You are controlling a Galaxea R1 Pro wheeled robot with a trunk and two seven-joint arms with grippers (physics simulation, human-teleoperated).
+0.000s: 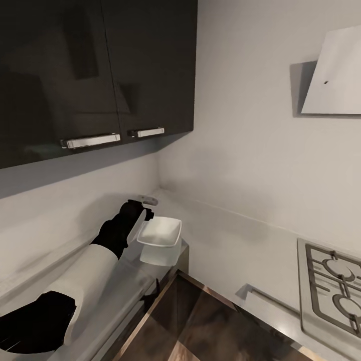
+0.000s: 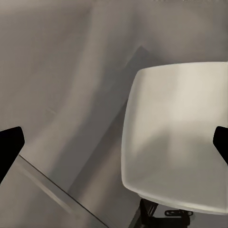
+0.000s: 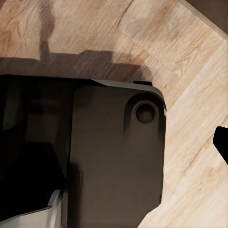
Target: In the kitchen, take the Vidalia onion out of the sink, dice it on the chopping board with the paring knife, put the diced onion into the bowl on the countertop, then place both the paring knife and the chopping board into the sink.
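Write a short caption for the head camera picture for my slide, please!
Left gripper reaches beside the white bowl at the countertop corner, under dark cabinets.

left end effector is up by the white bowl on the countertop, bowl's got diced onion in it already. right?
Not quite. The left end effector is beside the white bowl on the countertop, but the bowl is empty: the left wrist view shows a bare white interior, with no diced onion.
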